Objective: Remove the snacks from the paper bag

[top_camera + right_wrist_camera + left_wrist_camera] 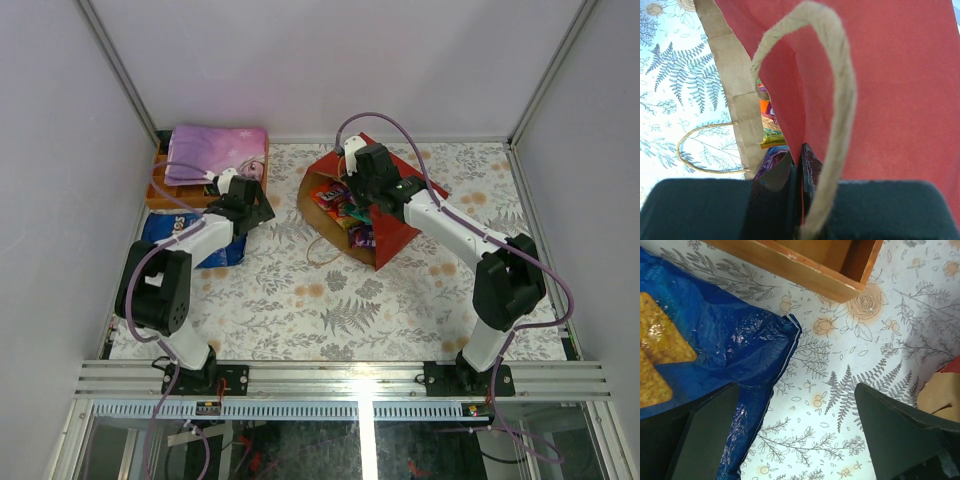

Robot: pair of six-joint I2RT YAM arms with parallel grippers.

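Here the right gripper [799, 157] is pinching the red wall of the paper bag [392, 232] at its mouth; the bag lies mid-table, snacks [345, 208] showing inside. The left gripper [796, 387] hangs spread wide over the blue Doritos bag [715, 330], near the orange tray [810, 270].

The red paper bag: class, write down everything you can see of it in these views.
The paper bag is red outside and brown kraft inside, with two twine handles. It lies on its side on the floral table, mouth facing left, showing snack packets inside. The right arm's fingers pinch its upper wall at the rim; one handle loops over them, and the other rests on the table.
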